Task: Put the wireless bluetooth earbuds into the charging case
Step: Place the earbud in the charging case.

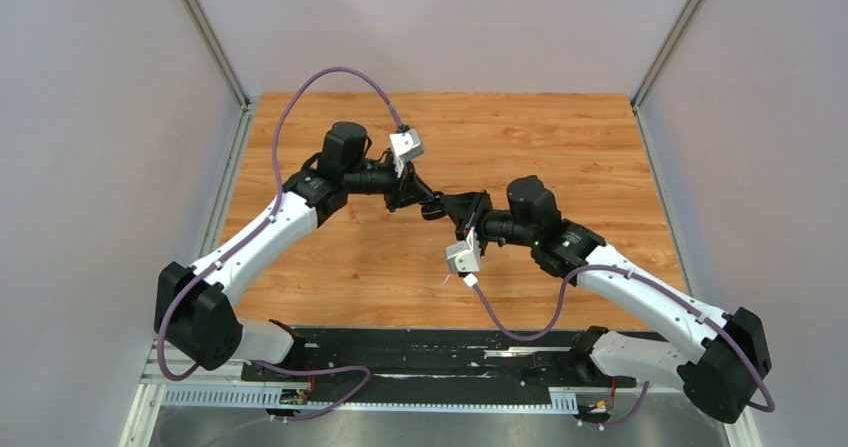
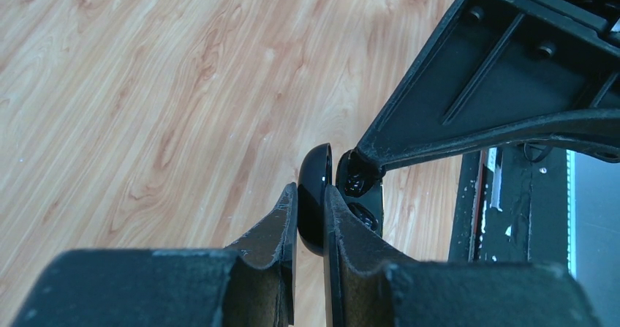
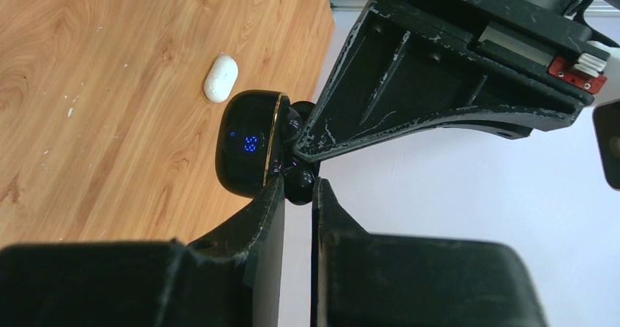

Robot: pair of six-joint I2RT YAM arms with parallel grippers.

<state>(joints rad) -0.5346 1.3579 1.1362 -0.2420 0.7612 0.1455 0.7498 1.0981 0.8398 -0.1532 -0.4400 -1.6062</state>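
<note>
My left gripper (image 1: 425, 199) (image 2: 311, 193) is shut on a glossy black charging case (image 2: 314, 195) and holds it open in the air above the table's middle. In the right wrist view the case (image 3: 247, 144) shows a gold rim and a blue lit display. My right gripper (image 1: 455, 209) (image 3: 298, 182) is shut on a black earbud (image 3: 298, 188) and presses it against the case's open side. The left wrist view shows the earbud (image 2: 355, 182) at the right gripper's tip, next to the case's glossy sockets. No white earbuds can be made out for certain.
A small white oval thing (image 3: 221, 78) lies on the wooden table (image 1: 560, 137) below the grippers; I cannot tell whether it is a case or an earbud. Grey walls stand on both sides. A black rail (image 1: 450, 352) runs along the near edge.
</note>
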